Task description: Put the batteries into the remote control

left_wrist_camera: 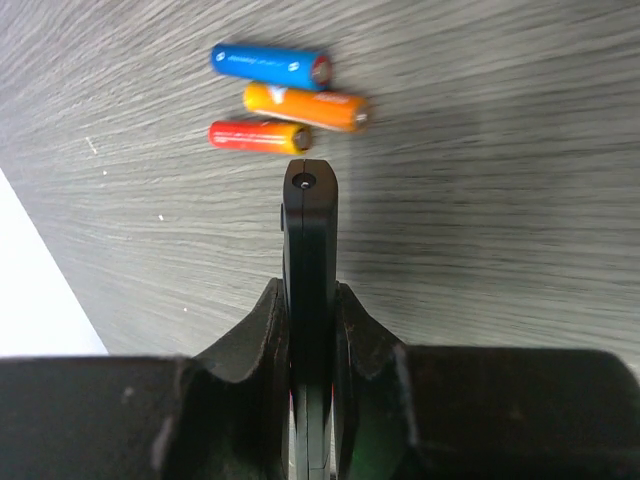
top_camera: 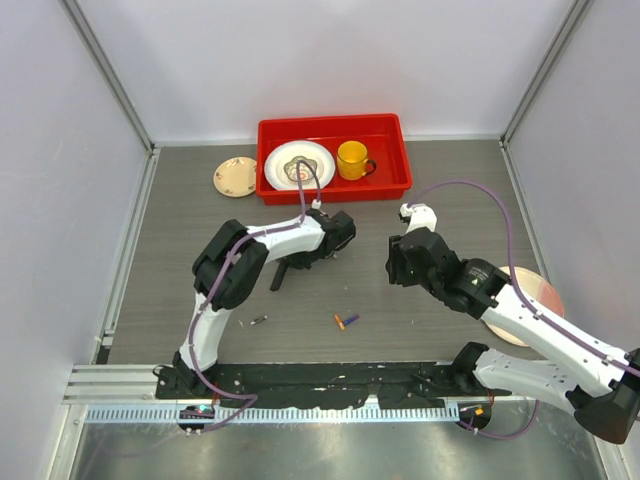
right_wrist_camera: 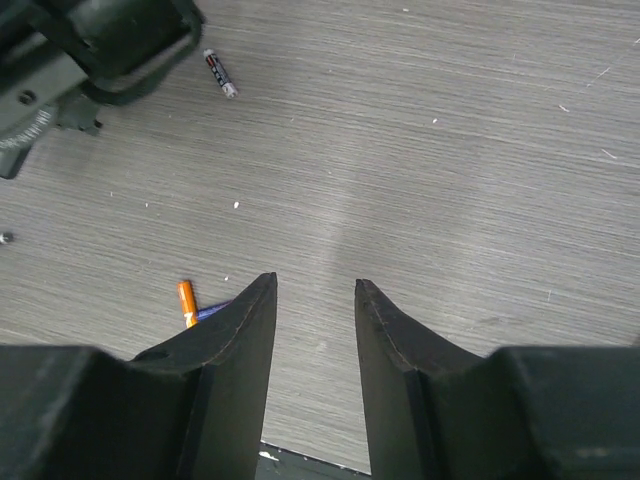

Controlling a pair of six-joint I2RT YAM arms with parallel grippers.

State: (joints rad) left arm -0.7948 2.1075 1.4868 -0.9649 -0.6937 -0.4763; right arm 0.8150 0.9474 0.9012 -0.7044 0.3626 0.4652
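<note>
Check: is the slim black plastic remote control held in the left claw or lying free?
Held: in the left wrist view the left claw is shut on the remote control, a finger pressing each side.

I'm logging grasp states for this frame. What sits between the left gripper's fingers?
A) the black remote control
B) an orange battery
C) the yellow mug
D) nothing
A: the left wrist view shows the remote control pinched on edge in the left gripper, with three batteries lying loose beyond its tip.
</note>
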